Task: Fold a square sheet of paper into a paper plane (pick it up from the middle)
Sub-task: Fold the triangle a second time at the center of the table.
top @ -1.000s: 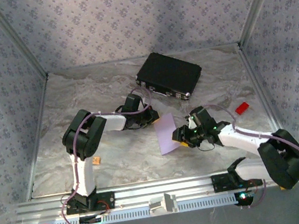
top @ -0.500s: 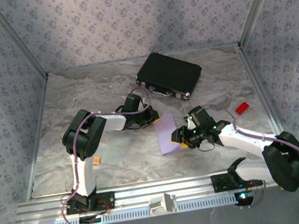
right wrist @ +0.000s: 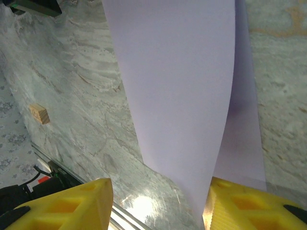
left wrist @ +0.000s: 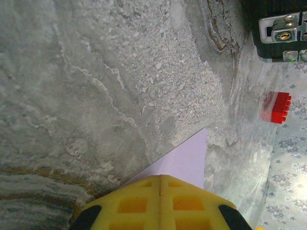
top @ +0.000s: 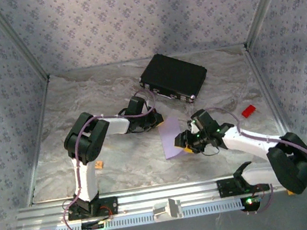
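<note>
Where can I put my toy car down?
The far-left corner of the table, left of the black case, is bare. So is the strip between the paper and the near rail. The middle is crowded: the left gripper and right gripper meet at the paper.

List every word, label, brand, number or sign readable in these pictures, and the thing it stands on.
None can be read. The lilac sheet of paper is plain; the black case, the red brick and the tan block carry no legible marks.
</note>
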`<state>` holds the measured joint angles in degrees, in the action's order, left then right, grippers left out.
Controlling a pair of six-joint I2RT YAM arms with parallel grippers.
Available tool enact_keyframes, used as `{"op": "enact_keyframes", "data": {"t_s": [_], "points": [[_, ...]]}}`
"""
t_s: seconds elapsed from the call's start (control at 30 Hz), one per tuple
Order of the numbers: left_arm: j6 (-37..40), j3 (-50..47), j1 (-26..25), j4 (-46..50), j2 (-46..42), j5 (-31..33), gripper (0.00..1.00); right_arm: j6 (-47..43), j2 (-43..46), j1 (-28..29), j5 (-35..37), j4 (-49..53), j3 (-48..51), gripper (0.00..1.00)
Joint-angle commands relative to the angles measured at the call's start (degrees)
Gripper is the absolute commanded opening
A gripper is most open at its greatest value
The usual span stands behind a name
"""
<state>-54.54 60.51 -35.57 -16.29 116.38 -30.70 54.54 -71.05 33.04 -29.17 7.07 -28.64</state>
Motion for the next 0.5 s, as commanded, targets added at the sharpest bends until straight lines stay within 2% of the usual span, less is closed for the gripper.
{"op": "enact_keyframes", "data": {"t_s": [0.0, 0.2, 0.47], "points": [[0.7, -0.4, -0.3, 5.9, 3.1, 0.4, 0.00, -0.8, -2.9, -1.7, -1.8, -4.6, -1.5, 0.52], [0.8, -0.1, -0.3, 6.3, 3.0, 0.4, 0.00, -0.6, -4.1, -4.4, -3.3, -6.6, -0.9, 0.53], [0.8, 0.3, -0.4, 6.1, 3.1, -0.1, 0.00, 0.6, -7.2, -7.0, -8.0, -15.5, 1.2, 0.50]]}}
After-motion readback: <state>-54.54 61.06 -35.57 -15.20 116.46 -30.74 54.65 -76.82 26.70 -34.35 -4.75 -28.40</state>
